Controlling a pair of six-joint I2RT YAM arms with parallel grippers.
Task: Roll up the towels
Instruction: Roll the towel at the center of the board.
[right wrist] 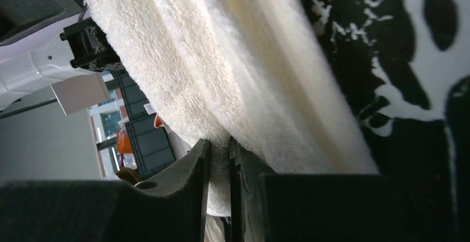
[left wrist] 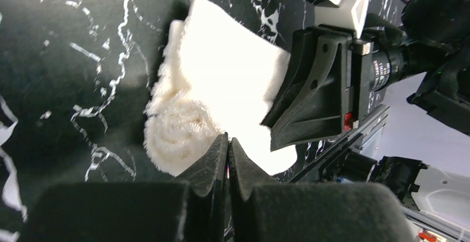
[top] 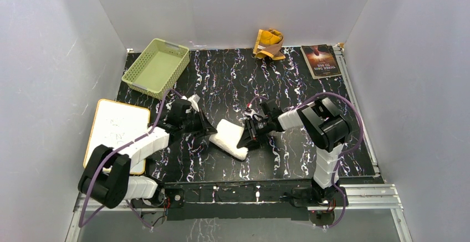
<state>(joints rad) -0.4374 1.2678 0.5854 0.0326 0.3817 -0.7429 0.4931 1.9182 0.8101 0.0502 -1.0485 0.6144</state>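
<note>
Towels are seen from above: the cream towel point(top: 230, 139) part-rolled at the middle of the table point(top: 310, 87), the mustard towel point(top: 269, 44) crumpled at the far edge. At the left wrist, the left gripper point(left wrist: 228, 142) is pressed together beside the roll. At the right wrist, a fold is pinched by the right gripper point(right wrist: 219, 145); were that thin hold slipped, the roll could be loosened.

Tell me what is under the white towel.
Only the black marbled table shows around the white towel; anything beneath its folds is covered.

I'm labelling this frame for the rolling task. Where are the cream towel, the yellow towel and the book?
cream towel point(top: 230, 137), top view, middle of its upper face.
yellow towel point(top: 270, 44), top view, its crumpled middle.
book point(top: 320, 60), top view, centre of its dark cover.
</note>
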